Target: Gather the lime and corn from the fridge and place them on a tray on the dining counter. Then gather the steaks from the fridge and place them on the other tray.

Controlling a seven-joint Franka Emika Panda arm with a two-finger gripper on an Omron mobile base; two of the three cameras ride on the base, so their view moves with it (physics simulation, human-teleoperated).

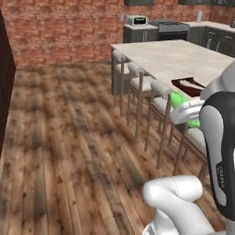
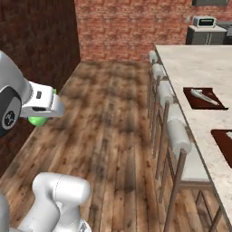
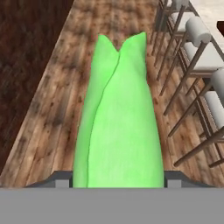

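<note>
on the far left of the right base view there is a dark wood wall [image 2: 36, 45], and behind it a red brick wall [image 2: 131, 25] closes the room. the floor [image 2: 104, 122] is of brown wood planks.

the gripper [image 2: 43, 108] is raised above this floor, left of the stools. it is closed on the corn [image 3: 118, 118], a long bright-green ear in its husk. in the hand view the corn lies between the two finger tips and points away from the hand, with its split tip far from the hand, over the planks. in the right base view only a small green part of the corn [image 2: 38, 120] is seen under the white hand. in the left base view the corn [image 1: 180, 100] shows as green patches beside the white hand, in front of the stools.

more to the right stands a row of bar stools [image 2: 174, 127] with white cushions and thin wood legs, just beside the dining counter [image 2: 199, 68]. the counter has a pale speckled top. on it lies a dark tray [image 2: 204, 98] with a silver utensil [image 2: 204, 96] on top. nearer to the robot, at the right edge, a second dark tray [image 2: 224, 140] is partly cut by the picture.

far behind the counter a toaster [image 2: 205, 21] sits on a grey cabinet [image 2: 206, 35].
</note>
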